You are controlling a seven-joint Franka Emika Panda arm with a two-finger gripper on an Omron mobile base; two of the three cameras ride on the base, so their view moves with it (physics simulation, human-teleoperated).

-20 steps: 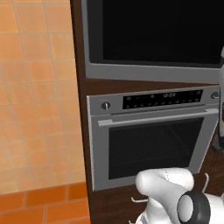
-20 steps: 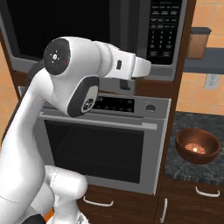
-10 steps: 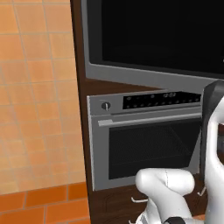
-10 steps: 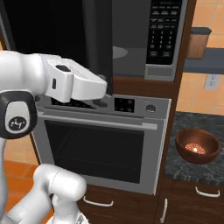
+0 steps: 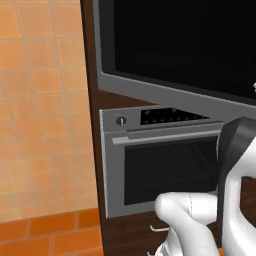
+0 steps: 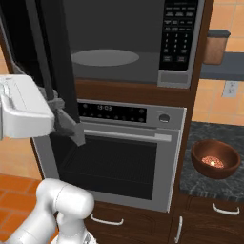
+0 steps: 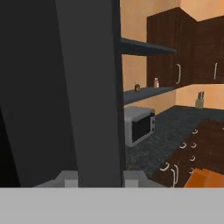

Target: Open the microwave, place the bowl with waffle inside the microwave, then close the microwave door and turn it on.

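A: Where did the job stand?

B: The microwave [image 6: 119, 45] gaped, turntable bare; the microwave door [image 6: 52, 71] stood swung wide, so I judged the opening step nearly done.

A: And the claw?

B: The gripper [image 6: 64, 121] sat at the door's upright handle, fingers straddling it, seemingly gripping it.

A: The bowl [image 6: 215, 159]?

B: On the counter, well right, untouched. Next called for letting go and reaching over.

Built-in oven [image 6: 124, 157] with knob, display strip, bar handle, set in dark wood cabinet. Brown canister [image 6: 215, 46] on shelf [image 6: 224, 66]. Orange tiled wall [image 5: 42, 110] alongside.
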